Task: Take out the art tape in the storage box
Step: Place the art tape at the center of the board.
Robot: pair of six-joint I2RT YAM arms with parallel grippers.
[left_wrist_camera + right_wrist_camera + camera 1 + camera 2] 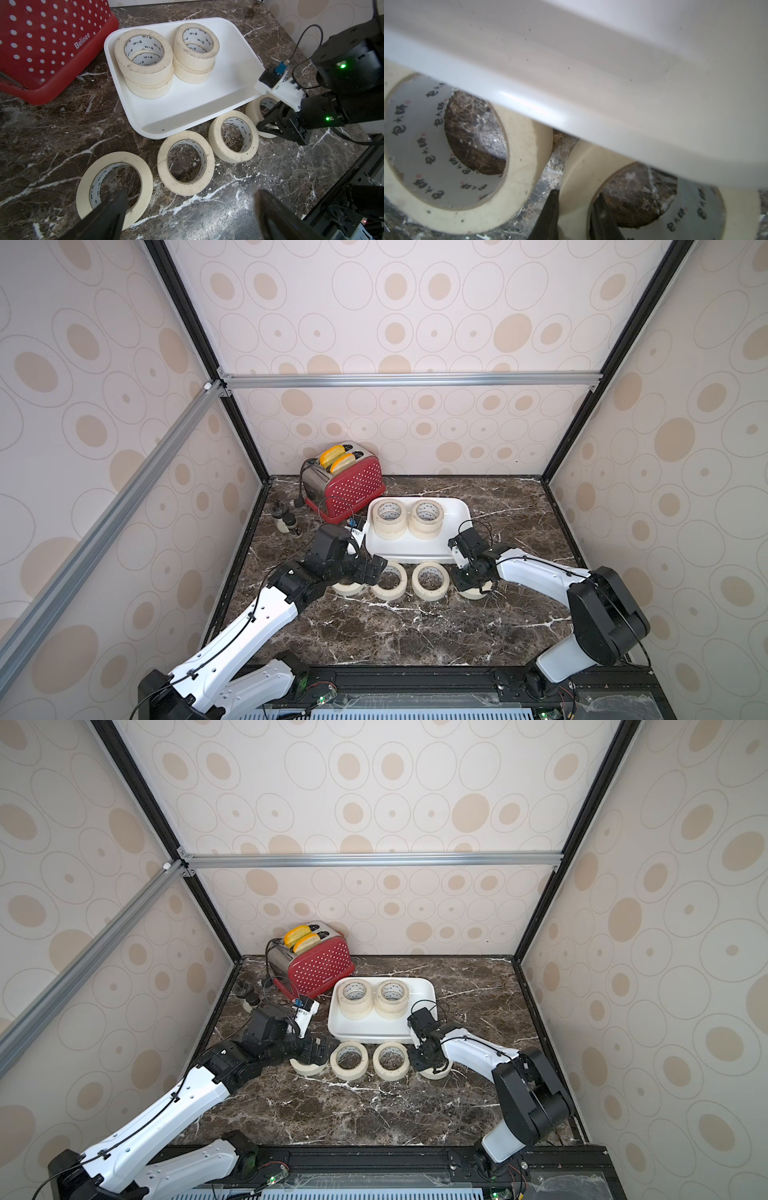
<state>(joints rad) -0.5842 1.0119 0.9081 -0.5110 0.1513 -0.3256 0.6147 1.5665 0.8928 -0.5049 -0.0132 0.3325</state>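
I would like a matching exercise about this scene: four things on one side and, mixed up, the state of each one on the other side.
Things
1. left pincer
2. right pincer
3. storage box
4. toaster

States
a. carries two yellow slices in its slots
b. shut on the wall of one art tape roll lying on the table
c. open, holding nothing
d. contains two stacks of art tape

Pairs: 1-c, 2-b, 3-d, 4-a

White "Belinee" on the red toaster [52,52]; dark print inside the art tape [145,77], illegible
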